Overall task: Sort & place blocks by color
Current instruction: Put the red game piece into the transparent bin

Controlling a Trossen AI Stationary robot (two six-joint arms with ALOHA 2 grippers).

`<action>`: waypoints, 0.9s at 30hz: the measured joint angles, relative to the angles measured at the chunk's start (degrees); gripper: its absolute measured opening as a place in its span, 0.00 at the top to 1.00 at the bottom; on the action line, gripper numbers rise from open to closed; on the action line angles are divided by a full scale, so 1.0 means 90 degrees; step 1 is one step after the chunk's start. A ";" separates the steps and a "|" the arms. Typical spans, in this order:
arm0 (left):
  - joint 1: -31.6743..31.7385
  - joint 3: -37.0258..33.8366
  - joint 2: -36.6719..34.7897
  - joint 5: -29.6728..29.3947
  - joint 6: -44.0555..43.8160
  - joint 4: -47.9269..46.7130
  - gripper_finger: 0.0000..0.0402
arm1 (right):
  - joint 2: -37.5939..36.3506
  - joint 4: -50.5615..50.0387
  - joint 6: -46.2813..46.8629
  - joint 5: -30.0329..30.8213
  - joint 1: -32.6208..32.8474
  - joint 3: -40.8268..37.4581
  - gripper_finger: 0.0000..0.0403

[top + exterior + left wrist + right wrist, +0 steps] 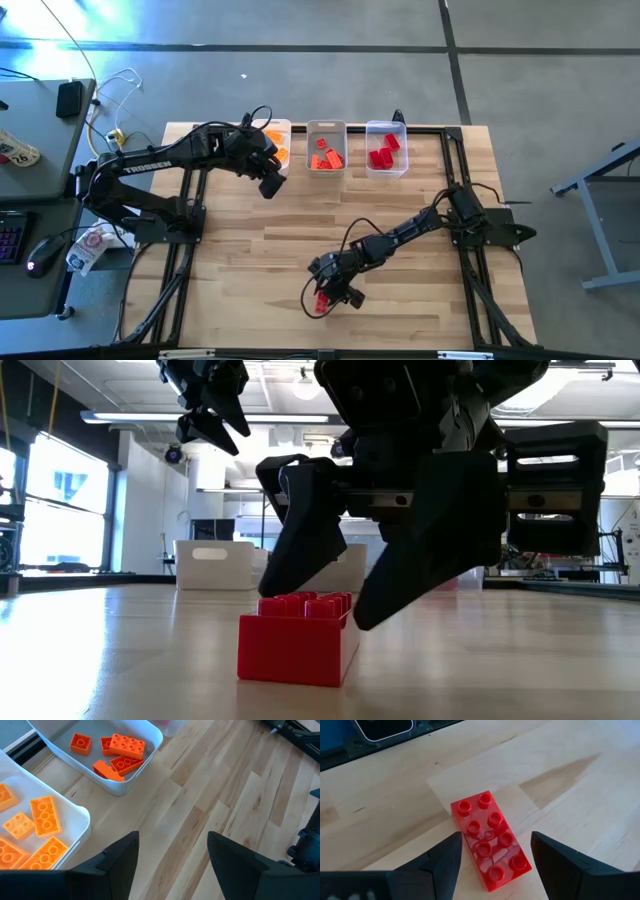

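Your right gripper [492, 857] hangs low over the near part of the table with its jaws spread wide and nothing between them. The last loose red block [490, 840] lies flat on the wood directly under it, studs up.

Watch the angle first. In the right wrist view the block sits skewed to the line between the fingers [440, 860], so 1 finger may meet a corner before the other touches. That would spin or shove the block across the smooth wood instead of clamping it.

In the low view the fingertips [400, 595] straddle the block's top edge, tilted forward. If you close this high, you risk pinching only the studs, and the block could pop out during the carry.

The other blocks are already sorted into 3 bins along the far edge: yellow-orange in the white bin [75, 820], orange-red in the middle bin [326, 130], red in the clear bin [386, 128]. The red one is across the table, so a weak grip has a long way to fail.

Your left gripper [172, 862] hovers empty and open near the white bin; I judge it clear of that path.
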 joint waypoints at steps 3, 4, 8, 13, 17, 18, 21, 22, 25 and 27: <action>0.0000 0.0000 0.0000 0.0000 0.0000 0.0000 0.45 | 0.0015 -0.0098 0.0004 -0.0003 0.0000 0.0000 0.44; 0.0000 0.0000 0.0000 -0.0001 0.0000 0.0000 0.45 | 0.0040 -0.0079 0.0006 0.0000 0.0000 0.0000 0.44; 0.0000 0.0000 0.0001 -0.0001 0.0002 0.0003 0.45 | 0.0153 -0.0062 0.0020 -0.0002 0.0000 0.0000 0.44; 0.0000 0.0000 0.0002 0.0000 0.0049 0.0002 0.45 | 0.0146 -0.0054 0.0119 0.0019 0.0010 0.0000 0.46; 0.0000 0.0000 0.0002 0.0000 0.0053 0.0002 0.45 | 0.0146 -0.0171 0.0140 0.0007 0.0010 0.0000 0.55; 0.0000 0.0000 0.0002 0.0000 0.0065 0.0002 0.45 | 0.0146 -0.0182 0.0156 0.0000 0.0012 0.0000 0.58; 0.0000 0.0000 0.0002 -0.0001 0.0165 0.0002 0.45 | 0.0143 -0.0179 0.0388 0.0005 0.0017 0.0002 0.69; 0.0000 0.0000 0.0002 -0.0002 0.0209 0.0002 0.45 | 0.0142 -0.0181 0.0490 0.0006 0.0015 0.0004 0.71; 0.0000 0.0000 0.0002 -0.0002 0.0278 0.0002 0.45 | 0.0138 -0.0177 0.0870 0.0010 0.0015 0.0007 0.71; 0.0000 0.0000 0.0002 -0.0002 0.0331 0.0000 0.45 | 0.0138 -0.0150 0.1225 0.0021 -0.0006 0.0007 0.71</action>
